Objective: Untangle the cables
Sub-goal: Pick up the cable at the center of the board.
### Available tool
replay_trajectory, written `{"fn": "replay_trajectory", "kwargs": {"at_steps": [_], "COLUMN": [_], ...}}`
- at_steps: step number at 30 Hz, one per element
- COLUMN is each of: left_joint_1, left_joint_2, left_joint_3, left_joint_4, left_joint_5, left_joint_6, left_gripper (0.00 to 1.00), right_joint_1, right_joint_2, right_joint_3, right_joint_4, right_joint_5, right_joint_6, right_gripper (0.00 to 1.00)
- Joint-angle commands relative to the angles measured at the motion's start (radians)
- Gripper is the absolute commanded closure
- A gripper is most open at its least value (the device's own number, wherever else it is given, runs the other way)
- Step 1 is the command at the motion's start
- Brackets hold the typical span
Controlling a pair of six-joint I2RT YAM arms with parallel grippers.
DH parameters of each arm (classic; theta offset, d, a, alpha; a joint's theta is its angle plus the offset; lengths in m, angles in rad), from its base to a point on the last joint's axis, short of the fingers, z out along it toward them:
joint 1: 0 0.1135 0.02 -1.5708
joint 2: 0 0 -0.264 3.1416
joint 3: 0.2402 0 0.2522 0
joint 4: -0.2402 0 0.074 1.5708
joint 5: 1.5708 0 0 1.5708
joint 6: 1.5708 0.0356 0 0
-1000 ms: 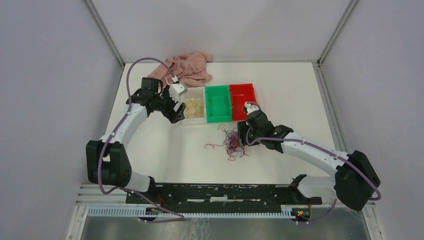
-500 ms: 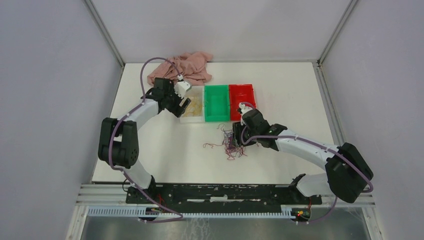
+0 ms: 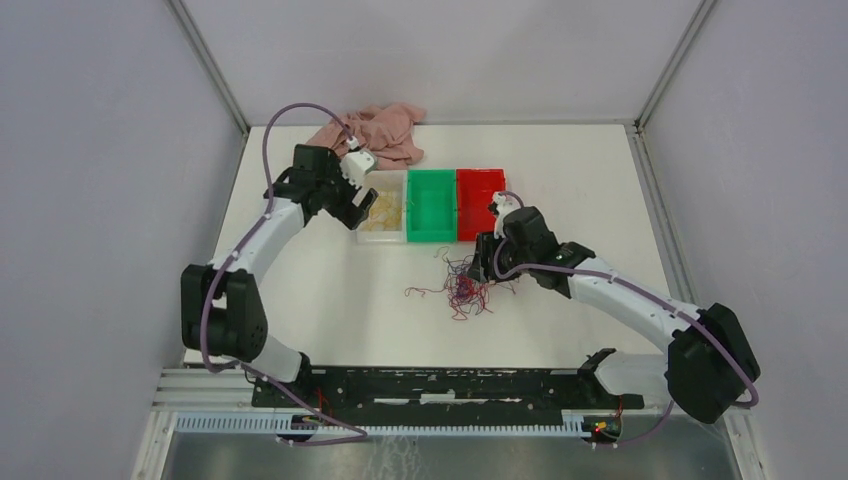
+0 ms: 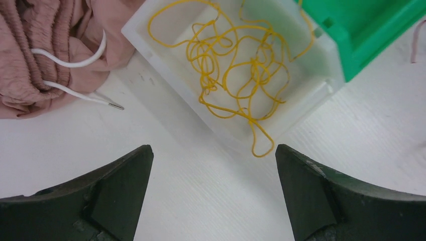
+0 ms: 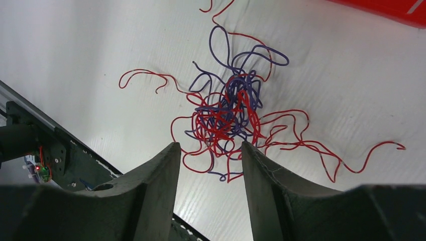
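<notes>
Two robot arms work over a white table [image 3: 330, 300], one claw near each bunch of thin cables.

Nearest the arm bases, a tangle of red and purple cables [image 5: 226, 113] lies on the table, with loose red ends trailing out sideways. The right claw [image 5: 211, 145] hangs at the tangle's right edge, its fingers partway apart and gripping nothing; the knot lies just past its tips. Behind it, a white tray [image 4: 173, 70], a green tray [image 4: 371, 30] and a red tray [image 3: 482, 190] stand touching in a row. Yellow cables [image 4: 251, 65] curl inside the white tray, one loop spilling over its wall. The left claw [image 4: 213, 150] hovers just beside that tray, spread wide and empty. Farthest back lies a pink cloth [image 4: 45, 50].
</notes>
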Motion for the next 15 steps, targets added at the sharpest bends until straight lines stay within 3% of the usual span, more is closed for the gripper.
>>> {"fn": "replay_trajectory", "kwargs": {"at_steps": [1,8,15], "left_joint_1": [-0.001,-0.001,-0.001], "left_joint_2": [-0.142,-0.242,-0.276], "left_joint_3": [0.133,0.219,0.225], "left_joint_4": [-0.21,-0.394,-0.457], "left_joint_5": [0.151,0.158,0.169], "left_joint_6": [0.059,0.09,0.13], "left_gripper": [0.01,0.01,0.01], "right_joint_1": [-0.033,-0.062,-0.062], "right_joint_2": [-0.027,0.077,0.165], "right_joint_3": [0.033,0.007,0.015], "right_joint_4": [-0.021,0.077,0.163], "right_joint_5": [-0.006,-0.035,-0.108], "right_joint_6": [-0.043,-0.021,0.013], "right_gripper": [0.45,0.49,0.71]}}
